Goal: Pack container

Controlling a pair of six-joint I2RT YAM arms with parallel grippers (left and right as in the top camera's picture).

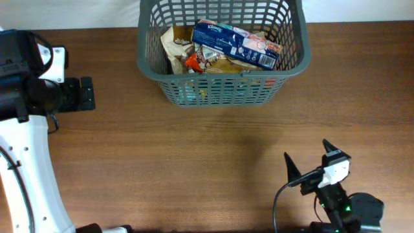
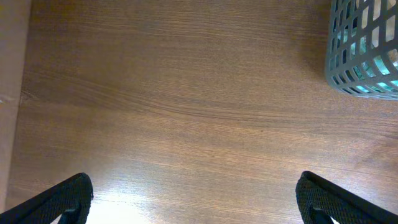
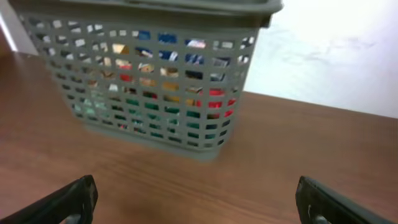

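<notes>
The container (image 1: 220, 90) stands on the wooden table (image 1: 194, 162) and already holds goods. A blue Kleenex tissue pack (image 1: 236, 44) lies slantwise on top, and beside it, towards the container's left wall, are a tan snack packet (image 1: 173, 44) and an orange-red one (image 1: 193, 62).

Your left gripper (image 2: 196, 196) hangs well off the container's left side, its fingers spread wide with only table between them. Your right gripper (image 1: 306, 152) sits well in front of the container, off its right corner. Its fingers are also parted and hold nothing.

Expect the container to be stiff and light in itself, though the contents now add weight. If you must shift it, grip the solid rim, or put one finger through a lattice slot just under the rim. The smooth plastic may slide in a shallow pinch.

Keep it level, because the packets look loose and would likely slide. The tissue pack looks soft, so press it gently.
</notes>
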